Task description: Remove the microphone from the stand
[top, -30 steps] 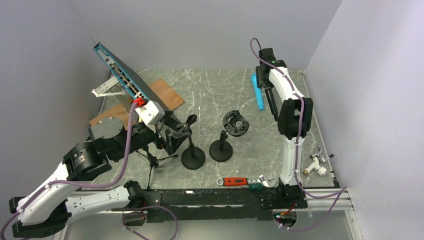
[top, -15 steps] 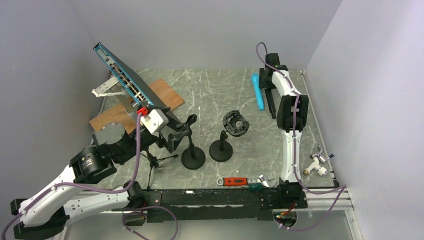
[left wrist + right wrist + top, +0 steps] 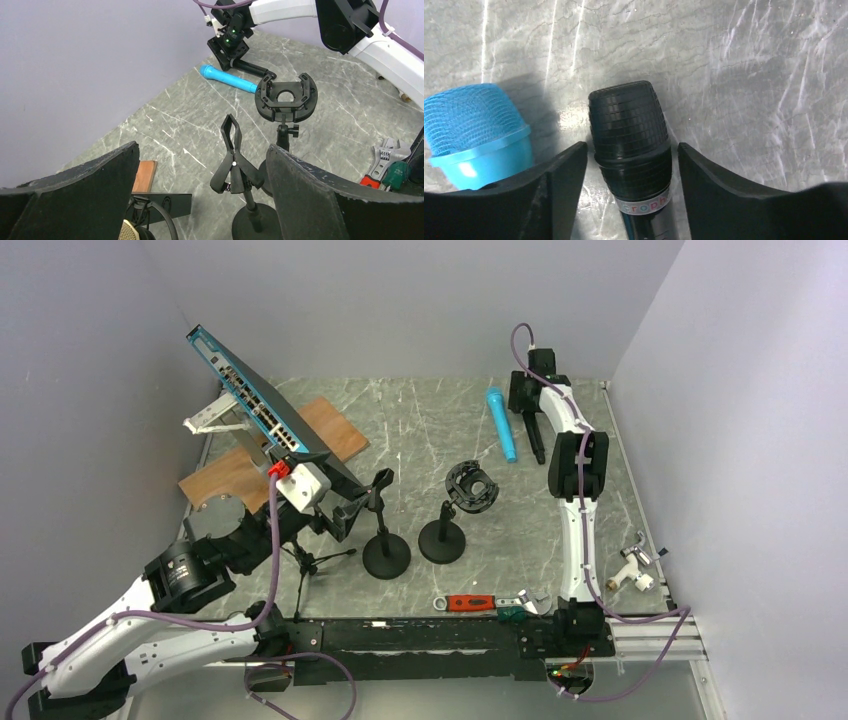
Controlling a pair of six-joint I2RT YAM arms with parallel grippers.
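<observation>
Black microphone (image 3: 631,135) is off the cradle stand (image 3: 442,541), lying on the tabletop (image 3: 420,420) well beyond it to the far right, just beside the blue microphone (image 3: 474,130). Right gripper (image 3: 631,147) straddles it part-open; looks like a thin gap each side, can't confirm. Risk: retracting with a pad touching drags or rolls it into the blue one. Left gripper (image 3: 202,147) is wide and empty, near-left of the stand.

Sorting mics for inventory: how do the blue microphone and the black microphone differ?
The blue microphone has a blue mesh head; the black microphone a black one. The black lies within the open right gripper, the blue outside it. Both lie flat on the table, heads alongside.
</observation>
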